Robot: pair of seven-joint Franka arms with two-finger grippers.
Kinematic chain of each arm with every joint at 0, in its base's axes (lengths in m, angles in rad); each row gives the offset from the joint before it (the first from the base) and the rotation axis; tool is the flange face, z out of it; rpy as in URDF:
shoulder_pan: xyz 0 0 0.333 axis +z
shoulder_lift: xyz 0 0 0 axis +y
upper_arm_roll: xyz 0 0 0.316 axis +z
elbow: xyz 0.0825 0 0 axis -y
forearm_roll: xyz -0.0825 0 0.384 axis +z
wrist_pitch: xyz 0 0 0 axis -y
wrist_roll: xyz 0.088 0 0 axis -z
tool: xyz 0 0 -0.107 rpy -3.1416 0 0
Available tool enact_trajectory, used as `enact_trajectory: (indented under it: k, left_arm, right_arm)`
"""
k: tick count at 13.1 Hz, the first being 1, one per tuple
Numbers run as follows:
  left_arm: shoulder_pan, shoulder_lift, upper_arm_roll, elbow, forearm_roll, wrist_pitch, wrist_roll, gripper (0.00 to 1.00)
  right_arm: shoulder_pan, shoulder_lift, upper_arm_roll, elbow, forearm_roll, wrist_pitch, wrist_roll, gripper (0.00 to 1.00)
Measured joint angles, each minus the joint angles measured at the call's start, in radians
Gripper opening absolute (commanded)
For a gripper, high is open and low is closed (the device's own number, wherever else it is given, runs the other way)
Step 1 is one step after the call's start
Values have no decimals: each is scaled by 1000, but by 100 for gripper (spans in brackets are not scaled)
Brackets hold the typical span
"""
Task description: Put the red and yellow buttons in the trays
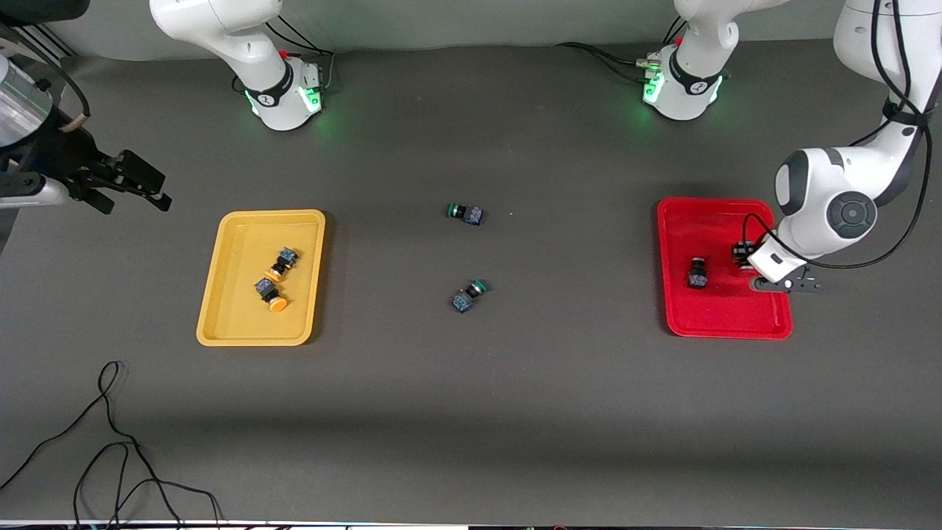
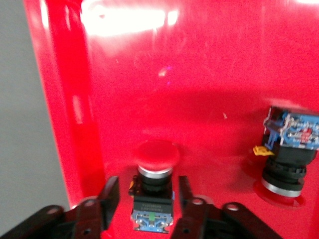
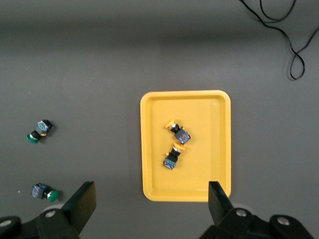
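Two green buttons (image 1: 466,213) (image 1: 469,294) are sitting mid-table — bare table (image 1: 471,412) is lying open around them, between the yellow tray (image 1: 221,294) and red tray (image 1: 725,324).

No legible txt, labels, brands or nos. on anything in view.

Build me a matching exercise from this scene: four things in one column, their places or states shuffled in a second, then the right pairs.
Things:
1. orange-yellow buttons
2. green-capped buttons
3. left gripper
4. right gripper

Places or states:
A. on the bare table between the trays
B. open, up near the right arm's end of the table
C. lying in the yellow tray
D. low in the red tray, fingers open either side of a red button

Pairs: 1-C, 2-A, 3-D, 4-B
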Motion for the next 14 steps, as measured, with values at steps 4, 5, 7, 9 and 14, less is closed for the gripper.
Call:
enact_trajectory:
  k: [4,5,7,9,14]
  left_arm:
    - [0,-46,-15,193,-10,-278,0,100]
    - [-1,-61,-20,259,-27,-369,0,100]
    - [-2,-100,-27,370,-77,-521,24,100]
    - [-2,-157,-28,458,-137,-646,45,100]
    - [-46,-240,-37,628,-222,-845,42,100]
  right_arm:
    - [-63,19,52,18,-2,-46,0,100]
    - [-97,20,79,25,-3,-75,-3,100]
    - [-138,20,104,45,-3,-119,-35,100]
    - [-144,26,105,62,-3,-128,-49,100]
    - [-144,63,112,107,-3,-128,-50,100]
